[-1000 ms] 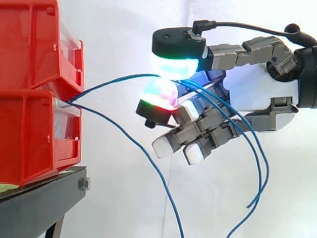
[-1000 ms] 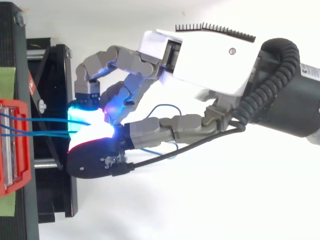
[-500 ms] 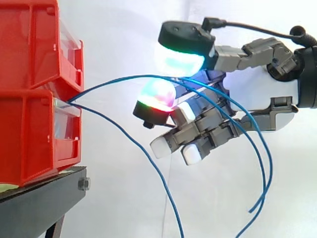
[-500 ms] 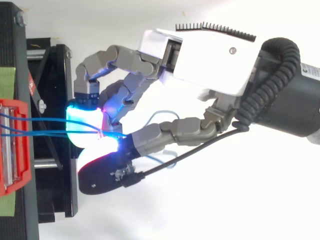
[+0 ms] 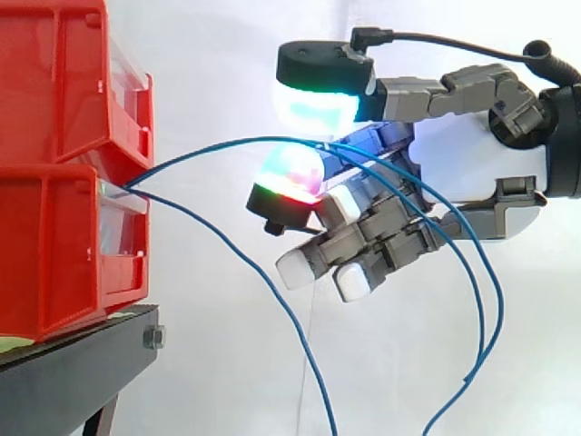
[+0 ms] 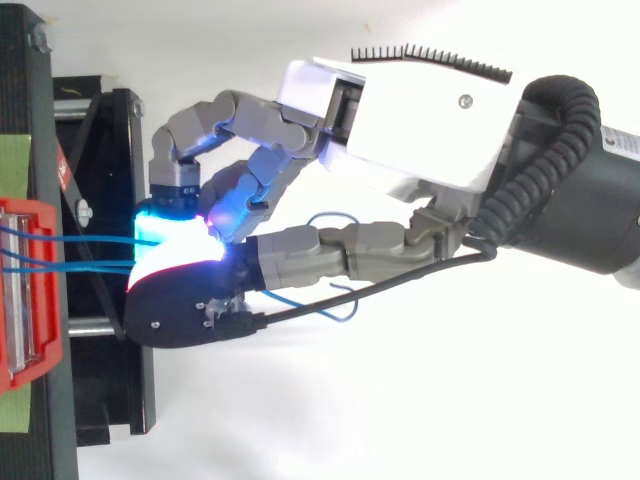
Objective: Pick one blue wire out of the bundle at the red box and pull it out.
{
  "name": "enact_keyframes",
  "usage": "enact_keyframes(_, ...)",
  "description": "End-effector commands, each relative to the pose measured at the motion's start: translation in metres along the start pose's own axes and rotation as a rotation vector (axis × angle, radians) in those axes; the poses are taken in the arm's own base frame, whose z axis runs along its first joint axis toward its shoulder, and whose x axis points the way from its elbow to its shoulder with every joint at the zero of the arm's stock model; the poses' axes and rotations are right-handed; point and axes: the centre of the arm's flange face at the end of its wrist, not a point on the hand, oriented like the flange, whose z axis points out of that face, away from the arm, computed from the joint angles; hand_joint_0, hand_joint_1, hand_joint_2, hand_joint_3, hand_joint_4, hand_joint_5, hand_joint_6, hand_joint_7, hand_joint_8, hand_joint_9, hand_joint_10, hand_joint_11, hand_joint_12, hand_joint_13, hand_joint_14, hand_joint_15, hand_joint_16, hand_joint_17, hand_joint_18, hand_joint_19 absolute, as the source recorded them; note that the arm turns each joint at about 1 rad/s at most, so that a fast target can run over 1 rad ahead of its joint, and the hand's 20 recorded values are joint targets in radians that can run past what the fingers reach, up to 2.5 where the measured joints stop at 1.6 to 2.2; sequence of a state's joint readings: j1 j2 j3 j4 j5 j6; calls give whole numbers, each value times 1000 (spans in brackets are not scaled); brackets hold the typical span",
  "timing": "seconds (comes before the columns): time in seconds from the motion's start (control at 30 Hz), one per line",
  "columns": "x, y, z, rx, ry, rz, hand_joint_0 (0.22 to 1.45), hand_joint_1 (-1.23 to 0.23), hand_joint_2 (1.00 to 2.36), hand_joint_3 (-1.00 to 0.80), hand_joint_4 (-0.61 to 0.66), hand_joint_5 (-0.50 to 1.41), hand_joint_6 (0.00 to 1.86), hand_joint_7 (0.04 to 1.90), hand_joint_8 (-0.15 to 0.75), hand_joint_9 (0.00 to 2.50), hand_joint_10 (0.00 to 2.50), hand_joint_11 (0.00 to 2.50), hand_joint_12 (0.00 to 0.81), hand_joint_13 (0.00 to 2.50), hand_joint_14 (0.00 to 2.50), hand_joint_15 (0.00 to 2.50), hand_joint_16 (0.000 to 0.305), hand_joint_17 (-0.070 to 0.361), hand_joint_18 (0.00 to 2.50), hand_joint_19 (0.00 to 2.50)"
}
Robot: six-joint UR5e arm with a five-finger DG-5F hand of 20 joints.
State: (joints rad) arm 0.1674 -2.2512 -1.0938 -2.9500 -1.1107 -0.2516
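Two red plastic bins (image 5: 54,182) are stacked at the left end of a black metal stand (image 5: 64,372), before a white curtain (image 5: 209,73). A bundle of thin blue wires (image 5: 209,147) comes out of the slot between the upper and the lower bin, at the front edge of the bins.

In the side view most of the bundle is seen to rise in a shallow arc to the right and to run into the robot's grey and white hand (image 5: 472,163), which is held level with the bins and well clear of them. The wires lie across the top of a fingertip pad glowing magenta, red and green (image 5: 290,173). The thumb pad, glowing cyan and green (image 5: 318,107), is held just above them. A narrow gap is seen between that pad and the wires, so nothing is clamped. The hand is loosely parted, its other fingers half bent below.

Beyond the pads the wires bend down past the palm and hang free. One separate blue strand (image 5: 245,263) drops from the slot towards the lower edge.

From above, two wires (image 6: 90,240) are seen running from the bin to the pads.
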Motion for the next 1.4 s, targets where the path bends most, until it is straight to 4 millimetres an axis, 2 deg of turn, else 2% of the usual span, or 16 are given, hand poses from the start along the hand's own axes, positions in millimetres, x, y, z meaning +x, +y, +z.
enact_keyframes(0.0,0,1,0,-1,0,0,588,-673,1019,-227,305,-162,882,1173,426,1020,20,829,481,825,15,438,61,137,866,604)
enact_keyframes(0.37,0,1,0,-1,0,-1,604,-781,1022,-143,278,-163,897,1185,429,1026,20,873,484,837,15,448,61,137,879,593)
enact_keyframes(0.57,0,1,0,-2,-1,1,654,-917,1015,-287,262,-199,909,1122,386,883,21,854,468,752,14,441,60,134,810,550)
enact_keyframes(0.67,0,1,0,-3,-1,2,679,-926,1004,-441,271,-210,907,1081,375,844,20,866,463,723,14,420,60,136,806,531)
enact_keyframes(0.8,-1,3,1,-7,-2,5,607,-896,1000,-500,270,-208,905,1055,384,867,20,862,461,719,16,426,60,136,799,551)
enact_keyframes(0.93,-4,5,3,-15,-7,8,505,-673,1000,-500,295,-180,883,1095,426,975,18,840,500,779,13,435,65,147,852,589)
enact_keyframes(1.03,-5,6,3,-14,-5,9,537,-575,1000,-500,296,-159,872,1140,432,1059,17,837,489,823,15,441,64,143,876,612)
enact_keyframes(1.13,-6,5,3,-13,-4,8,585,-566,1004,-448,287,-149,870,1176,426,1103,17,850,478,848,14,451,61,137,882,620)
enact_keyframes(1.37,-6,4,4,-15,-6,8,602,-700,1016,-290,291,-152,878,1212,432,1090,18,877,479,858,14,458,60,136,897,602)
